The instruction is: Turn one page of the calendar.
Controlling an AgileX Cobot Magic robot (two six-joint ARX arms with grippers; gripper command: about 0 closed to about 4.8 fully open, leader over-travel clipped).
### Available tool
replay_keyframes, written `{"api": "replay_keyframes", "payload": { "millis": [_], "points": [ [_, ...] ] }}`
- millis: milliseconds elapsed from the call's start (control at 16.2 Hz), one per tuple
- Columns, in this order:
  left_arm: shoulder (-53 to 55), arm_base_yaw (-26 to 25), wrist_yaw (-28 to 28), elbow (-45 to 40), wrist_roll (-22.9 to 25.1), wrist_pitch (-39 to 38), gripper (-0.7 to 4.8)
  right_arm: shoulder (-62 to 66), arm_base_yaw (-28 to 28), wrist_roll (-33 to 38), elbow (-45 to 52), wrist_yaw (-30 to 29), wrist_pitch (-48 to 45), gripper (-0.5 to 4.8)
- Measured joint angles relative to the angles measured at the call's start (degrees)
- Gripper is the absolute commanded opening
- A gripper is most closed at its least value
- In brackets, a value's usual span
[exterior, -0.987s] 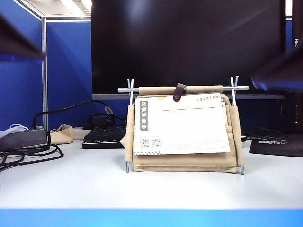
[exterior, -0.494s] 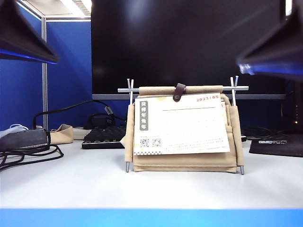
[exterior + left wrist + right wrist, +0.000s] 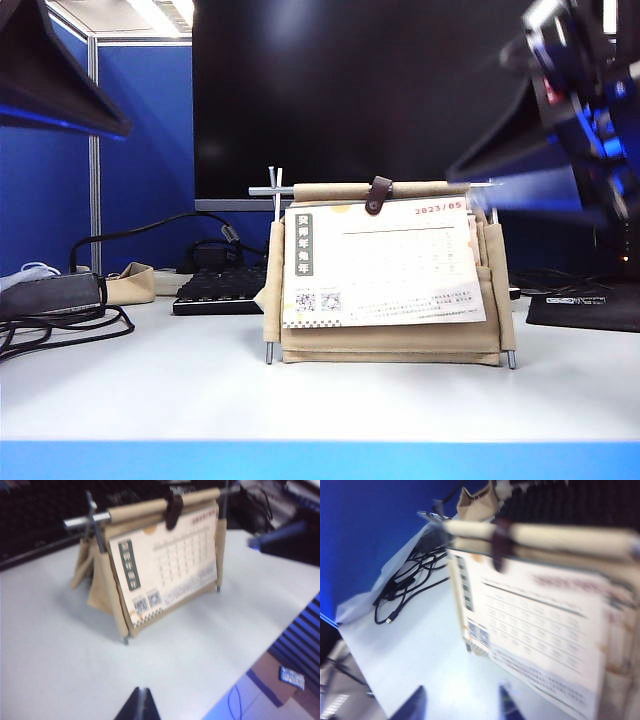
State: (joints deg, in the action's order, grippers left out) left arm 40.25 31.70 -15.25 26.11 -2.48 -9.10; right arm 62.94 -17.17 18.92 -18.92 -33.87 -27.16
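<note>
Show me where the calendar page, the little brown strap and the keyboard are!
page [image 3: 400, 270], exterior view, middle of the white sheet.
brown strap [image 3: 377, 195], exterior view, its middle, over the top roll.
keyboard [image 3: 215, 290], exterior view, its dark keys.

Motion blur smears the right gripper [image 3: 460, 705] in its wrist view, its two fingertips cut off at the frame edge. The page [image 3: 540, 625] is blurred there too, its grid print unreadable. In the exterior view the right arm hides the calendar [image 3: 390, 340]'s upper right rod.
</note>
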Motion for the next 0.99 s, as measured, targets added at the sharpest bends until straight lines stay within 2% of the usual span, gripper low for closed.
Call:
{"api": "replay_keyframes", "payload": {
  "millis": [185, 247, 309, 370, 617, 679, 741, 987],
  "points": [
    [0.0, 0.0, 0.0, 0.0, 0.1, -1.0, -0.05, 6.0, 4.9, 2.5, 0.0, -4.8, -5.2, 2.18],
    [0.0, 0.0, 0.0, 0.0, 0.1, -1.4, -0.05, 9.4, 7.3, 4.4, 0.0, -8.7, -8.2, 2.23],
    [0.0, 0.0, 0.0, 0.0, 0.1, -1.6, -0.05, 13.0, 9.1, 6.9, 0.7, -12.3, -14.3, 2.23],
    [0.0, 0.0, 0.0, 0.0, 0.2, -2.1, -0.05, 15.4, 10.2, 9.4, 3.2, -12.9, -22.3, 2.24],
    [0.0, 0.0, 0.0, 0.0, 0.2, -2.7, -0.05, 19.4, 10.8, 14.7, 11.2, -8.5, -37.4, 2.33],
    [0.0, 0.0, 0.0, 0.0, 0.2, -2.7, -0.05, 20.2, 10.8, 15.4, 12.2, -8.3, -39.1, 2.64],
    [0.0, 0.0, 0.0, 0.0, 0.2, -2.7, -0.05, 20.7, 10.8, 15.9, 12.2, -8.3, -39.2, 3.20],
    [0.0, 0.0, 0.0, 0.0, 0.3, -2.7, -0.05, 28.9, 10.8, 16.9, 12.1, -8.2, -40.8, 3.29]
  ]
}}
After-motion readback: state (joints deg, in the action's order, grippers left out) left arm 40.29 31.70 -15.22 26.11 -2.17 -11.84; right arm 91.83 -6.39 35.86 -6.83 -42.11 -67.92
